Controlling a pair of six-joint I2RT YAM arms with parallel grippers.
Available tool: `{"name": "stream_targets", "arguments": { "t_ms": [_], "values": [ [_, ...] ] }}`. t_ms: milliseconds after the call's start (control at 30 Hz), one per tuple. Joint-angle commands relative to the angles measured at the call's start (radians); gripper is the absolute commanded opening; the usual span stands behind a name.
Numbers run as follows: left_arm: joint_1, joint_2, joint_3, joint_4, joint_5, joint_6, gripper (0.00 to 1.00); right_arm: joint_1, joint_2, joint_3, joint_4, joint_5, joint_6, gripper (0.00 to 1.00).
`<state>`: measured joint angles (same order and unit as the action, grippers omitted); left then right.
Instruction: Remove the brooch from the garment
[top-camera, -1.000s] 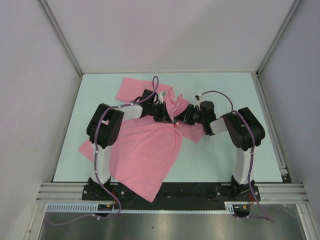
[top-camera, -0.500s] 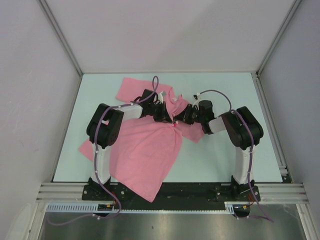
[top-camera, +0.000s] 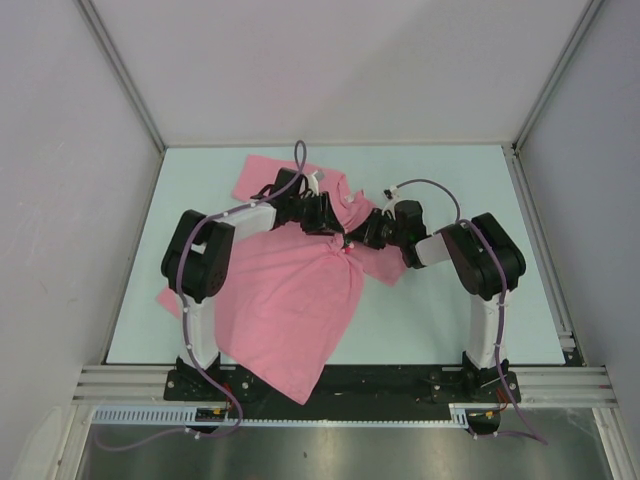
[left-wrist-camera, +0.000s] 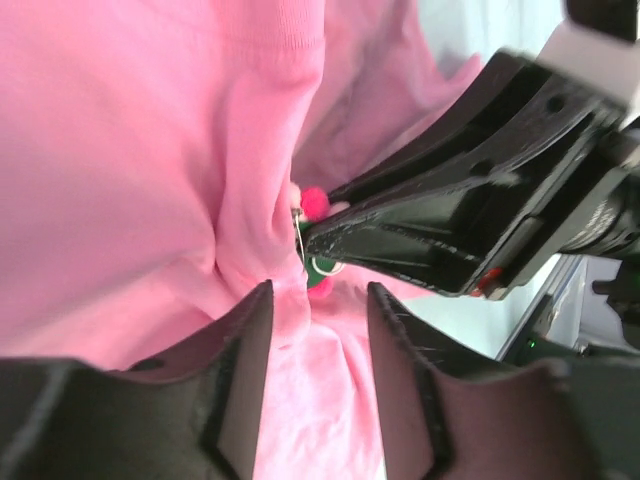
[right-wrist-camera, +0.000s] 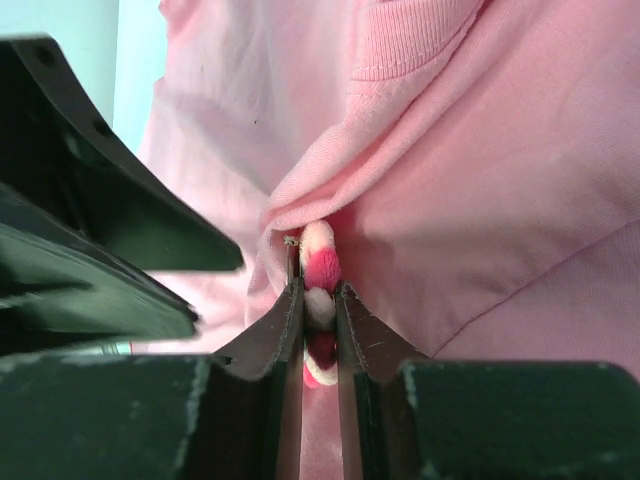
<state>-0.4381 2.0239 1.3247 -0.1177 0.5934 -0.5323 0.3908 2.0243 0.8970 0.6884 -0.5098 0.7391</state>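
Brooch (right-wrist-camera: 320, 268) within right hand's (right-wrist-camera: 320, 290) grip

Left gripper (left-wrist-camera: 318, 300) jaws apart, right gripper (right-wrist-camera: 319, 293) pinched narrow

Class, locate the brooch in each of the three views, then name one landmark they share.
Top external: the brooch is a red speck at picture centre.
Left wrist: brooch left of centre, in a fold of the garment.
Right wrist: brooch low centre, pinched by the right gripper.
Shared landmark: the puckered pink garment around it.
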Motion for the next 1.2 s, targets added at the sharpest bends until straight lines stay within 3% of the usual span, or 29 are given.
{"name": "stream_targets", "arguments": {
  "t_ms": [0,433,533,767,1167],
  "values": [
    [0.009,-0.041,0.060,-0.025,-0.030,0.011,0.49,0.010,-0.001,0.013,0.023,-0.019,-0.018,0.00],
    [-0.002,0.064,0.111,-0.062,-0.003,0.061,0.56,-0.001,0.002,-0.003,0.056,-0.027,0.005,0.00],
    [-0.004,0.079,0.107,-0.059,0.005,0.060,0.51,-0.001,0.002,-0.001,0.056,-0.026,0.006,0.00],
    [-0.004,0.101,0.091,-0.016,0.034,0.032,0.51,-0.004,0.010,-0.001,0.063,-0.027,0.014,0.00],
    [-0.011,0.133,0.093,-0.027,0.005,0.026,0.38,-0.001,0.014,0.000,0.057,-0.018,0.020,0.00]
  ]
}}
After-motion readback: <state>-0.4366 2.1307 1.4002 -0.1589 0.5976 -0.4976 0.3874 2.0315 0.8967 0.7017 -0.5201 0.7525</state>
